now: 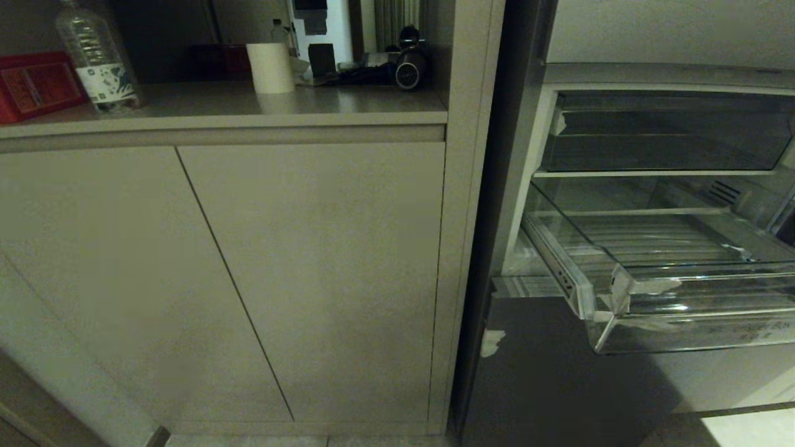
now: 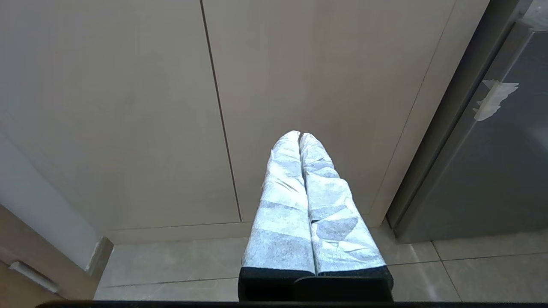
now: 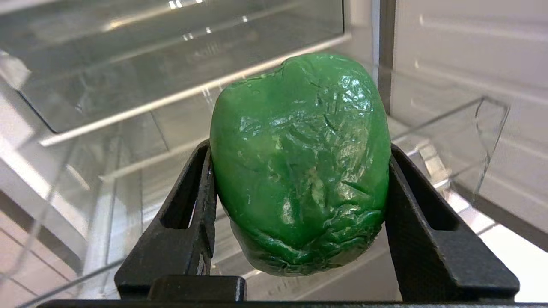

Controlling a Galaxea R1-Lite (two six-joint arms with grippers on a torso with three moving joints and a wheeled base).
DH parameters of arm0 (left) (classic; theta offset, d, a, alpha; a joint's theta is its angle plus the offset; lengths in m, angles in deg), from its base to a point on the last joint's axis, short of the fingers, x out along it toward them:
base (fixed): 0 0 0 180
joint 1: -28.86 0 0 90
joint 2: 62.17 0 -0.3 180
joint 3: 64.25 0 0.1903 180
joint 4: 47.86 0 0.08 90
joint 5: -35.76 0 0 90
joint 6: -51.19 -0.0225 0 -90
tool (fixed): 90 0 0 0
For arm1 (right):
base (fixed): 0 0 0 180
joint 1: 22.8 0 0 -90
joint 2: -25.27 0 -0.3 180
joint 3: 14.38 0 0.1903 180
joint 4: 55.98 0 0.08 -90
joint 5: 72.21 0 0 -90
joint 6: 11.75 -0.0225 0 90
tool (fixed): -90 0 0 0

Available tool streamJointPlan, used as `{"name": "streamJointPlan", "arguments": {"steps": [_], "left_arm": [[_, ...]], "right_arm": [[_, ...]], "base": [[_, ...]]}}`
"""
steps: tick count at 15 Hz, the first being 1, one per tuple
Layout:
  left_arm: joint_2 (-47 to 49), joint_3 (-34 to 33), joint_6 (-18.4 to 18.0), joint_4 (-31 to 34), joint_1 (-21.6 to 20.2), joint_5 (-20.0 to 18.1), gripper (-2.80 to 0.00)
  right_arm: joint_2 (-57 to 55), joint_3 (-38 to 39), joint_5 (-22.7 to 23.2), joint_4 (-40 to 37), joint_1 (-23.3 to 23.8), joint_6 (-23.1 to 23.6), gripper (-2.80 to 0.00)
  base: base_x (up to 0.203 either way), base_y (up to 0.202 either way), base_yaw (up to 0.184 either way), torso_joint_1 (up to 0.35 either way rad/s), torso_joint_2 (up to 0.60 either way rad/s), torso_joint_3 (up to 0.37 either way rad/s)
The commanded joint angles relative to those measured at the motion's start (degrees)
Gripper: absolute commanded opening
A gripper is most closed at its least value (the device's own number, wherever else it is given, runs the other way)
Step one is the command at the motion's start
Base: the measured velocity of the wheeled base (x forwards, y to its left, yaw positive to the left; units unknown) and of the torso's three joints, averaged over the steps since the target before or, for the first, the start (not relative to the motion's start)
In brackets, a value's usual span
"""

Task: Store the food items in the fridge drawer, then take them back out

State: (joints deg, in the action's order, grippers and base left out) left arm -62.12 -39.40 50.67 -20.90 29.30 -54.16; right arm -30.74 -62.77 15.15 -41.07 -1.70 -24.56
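Note:
A glossy, wrinkled green food item (image 3: 295, 128) sits between the black fingers of my right gripper (image 3: 299, 149), which is shut on it. Behind it the right wrist view shows fridge shelves and clear plastic walls. This gripper is outside the head view. The fridge drawer (image 1: 695, 329), a clear ribbed bin with white tape on its front corner, stands pulled out and empty at the right. My left gripper (image 2: 299, 136), wrapped in white tape, is shut on nothing and hangs low before the cabinet doors.
A darker smoky bin (image 1: 664, 133) sits above the drawer. Beige cabinet doors (image 1: 248, 279) fill the left. On the counter stand a water bottle (image 1: 96, 59), a paper roll (image 1: 270, 67) and a red box (image 1: 34, 84). A grey lower fridge door (image 1: 546, 372) lies under the drawer.

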Motion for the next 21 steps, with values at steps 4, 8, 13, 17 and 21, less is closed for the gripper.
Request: {"name": "streamJointPlan", "arguments": {"steps": [4, 8, 13, 17, 21], "left_arm": [[0.04, 0.01, 0.0, 0.02, 0.0, 0.01, -2.8], [0.1, 0.01, 0.0, 0.02, 0.0, 0.01, -2.8], [0.04, 0.01, 0.0, 0.02, 0.0, 0.01, -2.8], [0.12, 0.01, 0.0, 0.02, 0.0, 0.01, -2.8], [0.04, 0.01, 0.0, 0.02, 0.0, 0.01, -2.8]], "right_arm": [[-6.17, -2.93, 3.53, 0.24, -0.93, -0.27, -2.8], [-21.22, -12.56, 6.25, 2.64, -1.88, -1.35, -2.8], [-35.37, -24.59, 6.97, 6.01, -5.39, -0.51, -2.8], [-40.25, -28.94, 6.54, 6.11, -5.63, 0.58, -2.8], [-39.52, -28.77, 6.33, 6.28, -5.45, 0.6, -2.8]], "base": [[0.0, 0.0, 0.0, 0.0, 0.0, 0.0], [0.0, 0.0, 0.0, 0.0, 0.0, 0.0], [0.0, 0.0, 0.0, 0.0, 0.0, 0.0], [0.0, 0.0, 0.0, 0.0, 0.0, 0.0], [0.0, 0.0, 0.0, 0.0, 0.0, 0.0]]}}
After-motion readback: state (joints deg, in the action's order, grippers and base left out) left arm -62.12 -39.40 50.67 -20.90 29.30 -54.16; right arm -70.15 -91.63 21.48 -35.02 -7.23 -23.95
